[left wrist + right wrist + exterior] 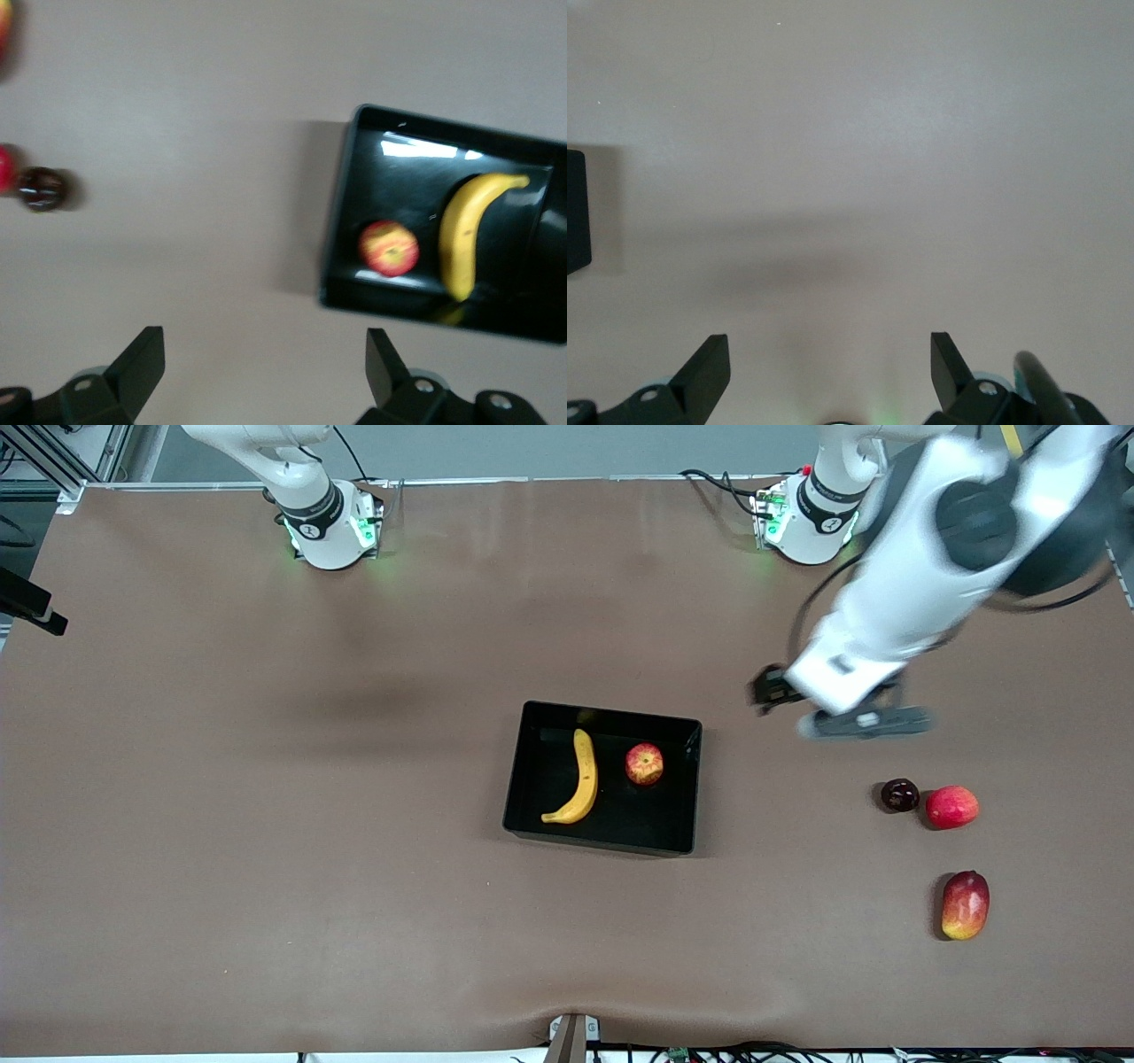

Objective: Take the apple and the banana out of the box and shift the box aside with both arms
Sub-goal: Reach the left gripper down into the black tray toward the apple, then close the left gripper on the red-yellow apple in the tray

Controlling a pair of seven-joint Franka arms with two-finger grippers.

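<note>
Left gripper (266,363): you see its two black fingers (142,354) spread wide with nothing between them; in the front view it hangs in the air over bare table toward the left arm's end, between the box and that arm's base.
Right gripper (830,367): your right wrist view shows its fingers (709,359) parted just as wide and empty, over bare brown table; the front view shows this arm's base and, at the left edge, part of the black hand.
Box (605,778): you find the black tray flat on the table near its middle, well apart from both grippers; one edge of it shows in the right wrist view too.
Banana (580,778): it lies inside the box, in the half toward the right arm's end, running lengthwise from the wall nearer the bases to the wall nearer the front camera.
Apple (644,763): it sits inside the box beside the banana, toward the left arm's end, not touching it.
Dark round fruit (899,794): you see it on the table toward the left arm's end, outside the box.
Red round fruit (951,807): just beside the dark one.
Mango (965,904): it lies alone, nearer the front camera than that pair.
Table (266,824): brown surface under everything.
</note>
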